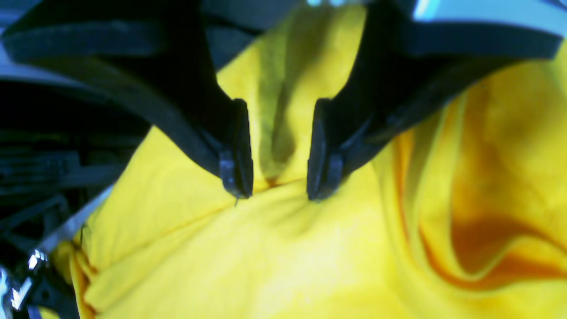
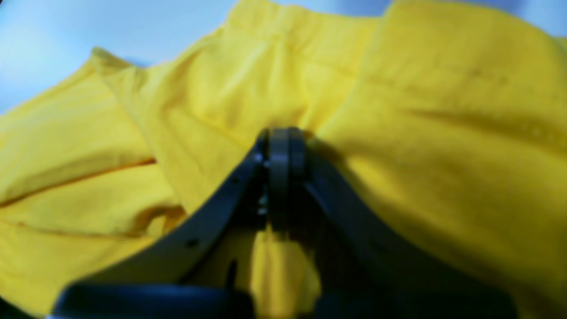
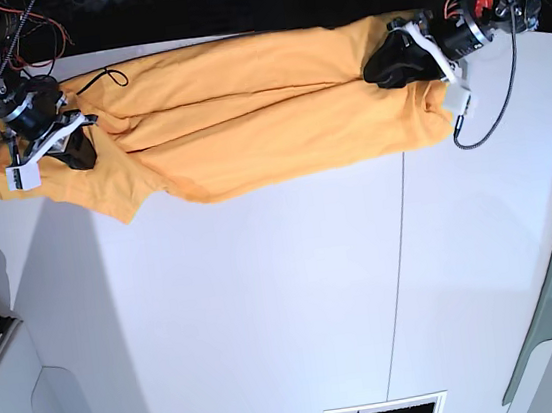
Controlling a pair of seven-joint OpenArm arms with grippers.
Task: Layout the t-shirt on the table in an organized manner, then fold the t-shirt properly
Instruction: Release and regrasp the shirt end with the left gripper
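We see the t-shirt (image 3: pixel 244 110) stretched in a long bunched band across the far edge of the table (image 3: pixel 268 308), between the 2 arms. Right gripper (image 2: pixel 283 141) has its fingers pressed together, pinching a fold of the yellow fabric at the shirt's end. Left gripper (image 1: pixel 277 186) has fingers (image 1: pixel 237 150) spread apart, tips down on the cloth, a ridge of fabric between them, not clamped.
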